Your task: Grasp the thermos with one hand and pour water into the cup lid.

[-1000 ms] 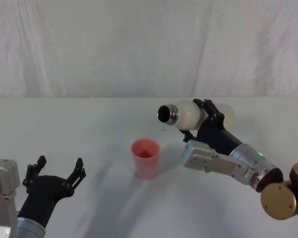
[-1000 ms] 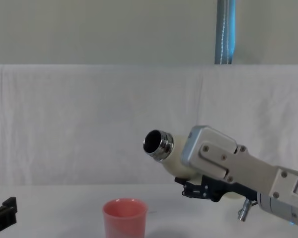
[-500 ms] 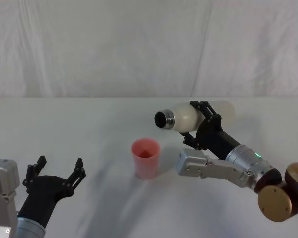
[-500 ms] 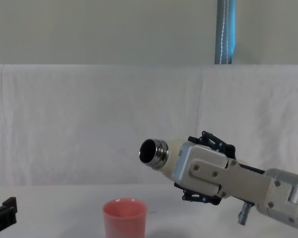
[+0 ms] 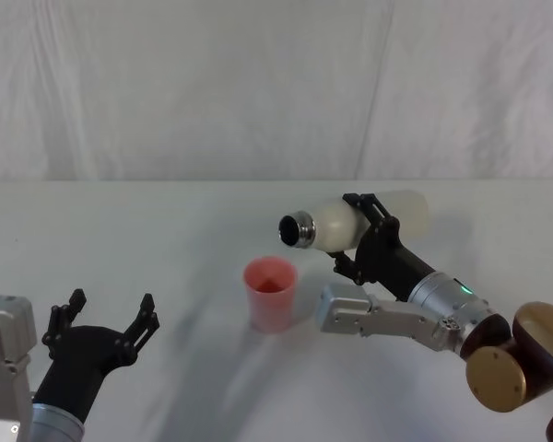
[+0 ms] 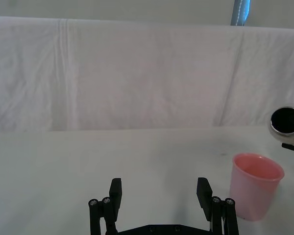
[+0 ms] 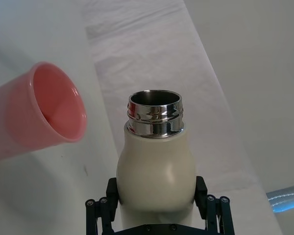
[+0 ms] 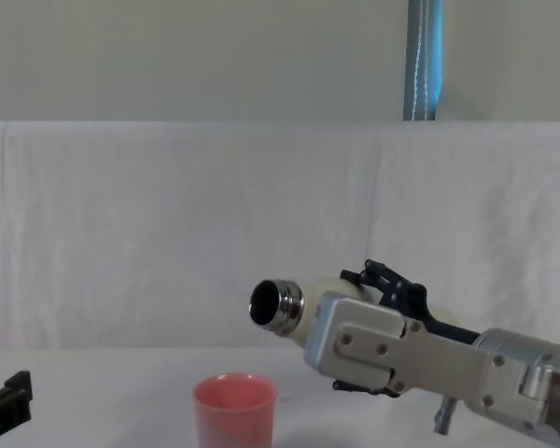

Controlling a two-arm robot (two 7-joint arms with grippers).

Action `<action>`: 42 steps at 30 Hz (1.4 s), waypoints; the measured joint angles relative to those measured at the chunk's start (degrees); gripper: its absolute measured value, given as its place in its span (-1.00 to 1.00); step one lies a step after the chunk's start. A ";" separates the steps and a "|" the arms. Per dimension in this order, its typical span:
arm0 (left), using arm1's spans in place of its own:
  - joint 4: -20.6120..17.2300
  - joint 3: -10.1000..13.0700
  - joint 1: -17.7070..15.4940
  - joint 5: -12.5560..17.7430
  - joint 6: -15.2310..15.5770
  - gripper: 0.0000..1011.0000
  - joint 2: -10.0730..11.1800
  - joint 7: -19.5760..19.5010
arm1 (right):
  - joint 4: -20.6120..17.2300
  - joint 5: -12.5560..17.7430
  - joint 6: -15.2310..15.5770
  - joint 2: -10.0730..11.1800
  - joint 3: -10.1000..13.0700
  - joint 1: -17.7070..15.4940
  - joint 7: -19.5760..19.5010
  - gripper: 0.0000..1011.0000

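Right tool: clamped across the body of the thermos, one black finger on each side of the cream wall, holding it up off the table.
Thermos: lying nearly level in the air, steel neck pointing toward the robot's left and slightly down, mouth open with no cap on it. No water can be seen leaving it.
Cup: upright on the table, just beside and below the neck; from the chest view the mouth sits above and a little to the right of the rim, not yet squarely over it.
Left tool: parked low at the near left of the table, fingers spread apart, holding nothing, well apart from the cup.
Step, as judged: the tilt of the pour; the neck probably needs to come a bit more over the cup before the water runs.
Handling, thermos: rigid, smooth-coated and likely heavy if full; the load will shift toward the neck as it tips, so a firm grip around the straight mid-body, where the tool has it, seems the right place. The rounded shoulder and the polished neck would be slippery to hold.
Handling, cup: light thin plastic, easy to knock over or push along; the thermos should stay clear of its rim.
Risk: water falling short of the small opening and landing on the table.
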 joint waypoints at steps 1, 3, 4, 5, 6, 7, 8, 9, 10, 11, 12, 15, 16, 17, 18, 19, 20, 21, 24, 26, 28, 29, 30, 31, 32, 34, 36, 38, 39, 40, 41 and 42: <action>0.00 0.00 0.00 0.00 0.00 0.98 0.00 0.00 | 0.41 -0.17 -0.14 -0.15 -0.20 0.21 -0.17 0.88; 0.00 0.00 0.00 0.00 0.00 0.98 0.00 0.00 | 0.86 -0.38 -0.27 -0.28 -0.40 0.44 -0.44 0.88; 0.00 0.00 0.00 0.00 0.00 0.98 0.00 0.00 | 1.14 -0.51 -0.35 -0.33 -0.49 0.58 -0.61 0.88; 0.00 0.00 0.00 0.00 0.00 0.98 0.00 0.00 | 1.72 -0.74 -0.45 -0.43 -0.68 0.87 -0.93 0.88; 0.00 0.00 0.00 0.00 0.00 0.98 0.00 0.00 | 1.99 -0.87 -0.49 -0.48 -0.77 1.03 -1.09 0.88; 0.00 0.00 0.00 0.00 0.00 0.98 0.00 0.00 | 2.53 -1.19 -0.58 -0.60 -0.93 1.35 -1.53 0.88; 0.00 0.00 0.00 0.00 0.00 0.98 0.00 0.00 | 2.53 -1.19 -0.58 -0.60 -0.93 1.35 -1.53 0.88; 0.00 0.00 0.00 0.00 0.00 0.98 0.00 0.00 | 3.06 -1.51 -0.64 -0.67 -1.08 1.66 -1.96 0.88; 0.00 0.00 0.00 0.00 0.00 0.98 0.00 0.00 | 3.37 -1.71 -0.65 -0.71 -1.17 1.81 -2.16 0.88; 0.00 0.00 0.00 0.00 0.00 0.98 0.00 0.00 | 3.55 -1.85 -0.66 -0.73 -1.22 1.91 -2.37 0.88; 0.00 0.00 0.00 0.00 0.00 0.98 0.00 0.00 | 4.08 -2.21 -0.67 -0.78 -1.39 2.23 -2.79 0.88; 0.00 0.00 0.00 0.00 0.00 0.98 0.00 0.00 | 4.85 -2.99 -0.67 -0.82 -1.67 2.76 -3.72 0.88; 0.00 0.00 0.00 0.00 0.00 0.98 0.00 0.00 | 5.03 -3.25 -0.67 -0.82 -1.78 2.89 -3.98 0.88; 0.00 0.00 0.00 0.00 0.00 0.98 0.00 0.00 | 5.23 -3.53 -0.67 -0.82 -1.91 3.05 -4.27 0.88; 0.00 0.00 0.00 0.00 0.00 0.98 0.00 0.00 | 5.39 -3.81 -0.67 -0.81 -2.03 3.16 -4.55 0.88; 0.00 0.00 0.00 0.00 0.00 0.98 0.00 0.00 | 5.63 -4.26 -0.67 -0.78 -2.24 3.34 -4.97 0.88; 0.00 0.00 0.00 0.00 0.00 0.98 0.00 0.00 | 5.72 -4.47 -0.67 -0.77 -2.34 3.43 -5.16 0.88; 0.00 0.00 0.00 0.00 0.00 0.98 0.00 0.00 | 5.80 -4.66 -0.67 -0.76 -2.43 3.50 -5.37 0.88; 0.00 0.00 0.00 0.00 0.00 0.98 0.00 0.00 | 5.98 -5.16 -0.66 -0.72 -2.73 3.71 -5.88 0.88; 0.00 0.00 0.00 0.00 0.00 0.98 0.00 0.00 | 5.98 -5.38 -0.66 -0.70 -2.94 3.82 -6.09 0.88; 0.00 0.00 0.00 0.00 0.00 0.98 0.00 0.00 | 5.98 -5.60 -0.68 -0.68 -3.15 3.92 -6.33 0.88; 0.00 0.00 0.00 0.00 0.00 0.98 0.00 0.00 | 5.98 -5.66 -0.71 -0.67 -3.22 3.96 -6.41 0.88; 0.00 0.00 0.00 0.00 0.00 0.98 0.00 0.00 | 5.98 -5.72 -0.73 -0.65 -3.26 3.99 -6.46 0.88; 0.00 0.00 0.00 0.00 0.00 0.98 0.00 0.00 | 5.98 -5.86 -0.79 -0.63 -3.41 4.05 -6.61 0.88; 0.00 0.00 0.00 0.00 0.00 0.98 0.00 0.00 | 5.98 -5.93 -0.81 -0.62 -3.48 4.08 -6.67 0.88; 0.00 0.00 0.00 0.00 0.00 0.98 0.00 0.00 | 5.96 -6.16 -0.85 -0.55 -3.70 4.14 -6.78 0.88; 0.00 0.00 0.00 0.00 0.00 0.98 0.00 0.00 | 5.93 -6.33 -0.87 -0.47 -3.83 4.17 -6.86 0.88; 0.00 0.00 0.00 0.00 0.00 0.98 0.00 0.00 | 5.92 -6.66 -0.94 -0.35 -4.05 4.26 -7.08 0.88; 0.00 0.00 0.00 0.00 0.00 0.98 0.00 0.00 | 5.92 -6.66 -0.94 -0.35 -4.05 4.26 -7.08 0.88; 0.00 0.00 0.00 0.00 0.00 0.98 0.00 0.00 | 5.92 -7.08 -1.05 -0.18 -4.35 4.42 -7.32 0.88; 0.00 0.00 0.00 0.00 0.00 0.98 0.00 0.00 | 5.91 -7.19 -1.06 -0.13 -4.43 4.47 -7.37 0.88; 0.00 0.00 0.00 0.00 0.00 0.98 0.00 0.00 | 5.91 -7.42 -1.10 -0.02 -4.58 4.59 -7.53 0.88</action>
